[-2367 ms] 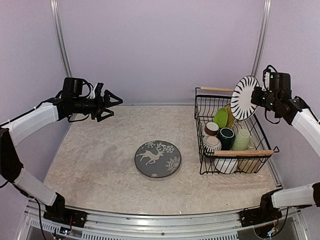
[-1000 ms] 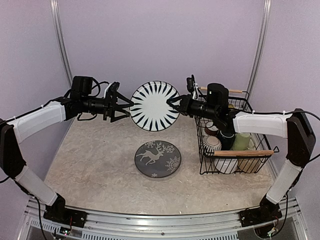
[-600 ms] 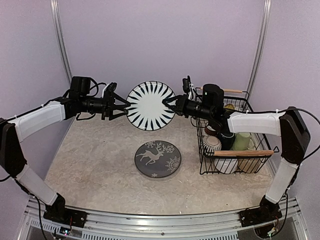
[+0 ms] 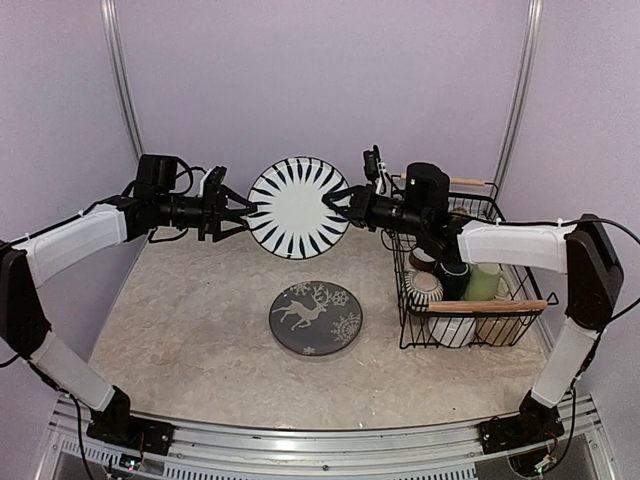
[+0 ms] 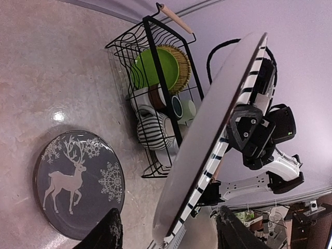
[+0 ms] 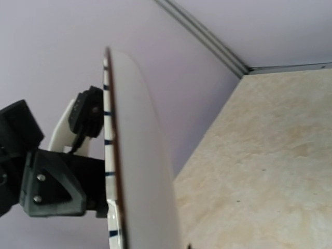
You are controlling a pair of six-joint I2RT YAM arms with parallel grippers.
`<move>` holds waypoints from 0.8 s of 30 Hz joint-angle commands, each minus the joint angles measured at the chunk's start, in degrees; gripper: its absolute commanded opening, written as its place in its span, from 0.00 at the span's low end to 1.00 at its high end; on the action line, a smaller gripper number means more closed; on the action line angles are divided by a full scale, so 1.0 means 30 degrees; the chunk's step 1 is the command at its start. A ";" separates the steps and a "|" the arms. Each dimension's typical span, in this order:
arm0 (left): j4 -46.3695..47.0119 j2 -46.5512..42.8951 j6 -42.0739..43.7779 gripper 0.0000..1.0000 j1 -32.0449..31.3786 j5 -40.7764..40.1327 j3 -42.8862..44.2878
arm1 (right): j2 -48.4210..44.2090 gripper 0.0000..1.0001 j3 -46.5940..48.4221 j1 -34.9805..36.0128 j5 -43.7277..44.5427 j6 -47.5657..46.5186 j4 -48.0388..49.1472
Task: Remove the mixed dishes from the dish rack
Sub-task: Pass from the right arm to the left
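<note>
The black-and-white striped plate (image 4: 298, 208) hangs upright in the air above the table's middle. My right gripper (image 4: 335, 205) is shut on its right rim. My left gripper (image 4: 240, 212) is open, its jaws either side of the plate's left rim; in the left wrist view the plate (image 5: 207, 135) stands edge-on between the two spread fingers (image 5: 109, 233). The right wrist view shows the plate's pale back (image 6: 140, 155) and the left gripper (image 6: 52, 176) behind it. The black wire dish rack (image 4: 487, 306) at the right holds a lime-green plate (image 4: 441, 234), mugs, a striped cup (image 4: 424, 288) and bowls.
A dark grey plate with a white deer (image 4: 316, 317) lies flat on the table below the held plate; it also shows in the left wrist view (image 5: 78, 181). The rack (image 5: 155, 62) stands near the right wall. Lilac walls close in the back and sides.
My right gripper has carried the striped plate from above the rack leftward to the middle. My left gripper has come to meet it, and the plate's left rim now sits between its open jaws.
</note>
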 commanded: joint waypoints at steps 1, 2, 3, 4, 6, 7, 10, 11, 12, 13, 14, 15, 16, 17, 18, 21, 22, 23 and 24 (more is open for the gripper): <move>0.0992 0.0344 -0.0063 0.53 -0.0192 0.1128 -0.0248 | 0.0471 0.00 0.1315 0.0393 -0.1352 0.1360 0.3886; 0.0986 0.0355 -0.0061 0.50 -0.0211 0.1133 -0.0248 | 0.0551 0.00 0.1322 0.0404 -0.1446 0.1484 0.4069; 0.0891 0.0359 -0.0010 0.47 -0.0228 0.1035 -0.0248 | 0.0624 0.00 0.1308 0.0409 -0.1487 0.1602 0.4217; 0.0816 0.0359 0.0048 0.44 -0.0220 0.0964 -0.0227 | 0.0673 0.00 0.1292 0.0420 -0.1525 0.1723 0.4367; 0.0794 0.0417 0.0068 0.36 -0.0176 0.0967 -0.0219 | 0.0782 0.00 0.1268 0.0451 -0.1534 0.1902 0.4527; 0.0797 0.0465 0.0021 0.33 -0.0146 0.1011 -0.0205 | 0.0814 0.00 0.1228 0.0477 -0.1535 0.1991 0.4600; 0.0819 0.0635 -0.0164 0.29 -0.0051 0.1145 -0.0190 | 0.1027 0.00 0.1134 0.0569 -0.1548 0.2190 0.4885; 0.0826 0.0648 -0.0165 0.28 -0.0047 0.1106 -0.0190 | 0.1123 0.00 0.1145 0.0583 -0.1540 0.2250 0.4963; 0.0827 0.0692 -0.0125 0.27 -0.0025 0.1062 -0.0205 | 0.1211 0.00 0.1154 0.0585 -0.1561 0.2361 0.5046; 0.0805 0.0709 -0.0135 0.27 -0.0033 0.1074 -0.0192 | 0.1310 0.00 0.1199 0.0600 -0.1589 0.2433 0.5156; 0.0802 0.0754 -0.0177 0.26 -0.0038 0.1086 -0.0190 | 0.1436 0.00 0.1267 0.0613 -0.1633 0.2497 0.5235; 0.0798 0.0808 -0.0215 0.26 -0.0002 0.1128 -0.0164 | 0.1514 0.00 0.1327 0.0614 -0.1686 0.2563 0.5289; 0.0819 0.0852 -0.0241 0.26 0.0010 0.1188 -0.0176 | 0.1649 0.00 0.1389 0.0618 -0.1744 0.2601 0.5333; 0.0848 0.0904 -0.0237 0.24 -0.0007 0.1225 -0.0137 | 0.1753 0.00 0.1437 0.0630 -0.1828 0.2650 0.5400; 0.0844 0.0913 -0.0211 0.21 -0.0012 0.1193 -0.0132 | 0.1829 0.00 0.1487 0.0639 -0.1875 0.2685 0.5383; 0.0799 0.0882 -0.0151 0.11 0.0034 0.1086 -0.0146 | 0.1841 0.00 0.1638 0.0626 -0.1828 0.2463 0.5016; 0.0798 0.0915 -0.0201 0.06 0.0048 0.1102 -0.0118 | 0.1814 0.00 0.1670 0.0639 -0.1828 0.2325 0.4855; 0.0790 0.0938 -0.0280 0.01 0.0071 0.1126 -0.0089 | 0.1737 0.04 0.1652 0.0607 -0.1725 0.2103 0.4561; 0.0749 0.0988 -0.0370 0.00 0.0129 0.1159 -0.0049 | 0.1589 0.10 0.1622 0.0599 -0.1522 0.1796 0.4216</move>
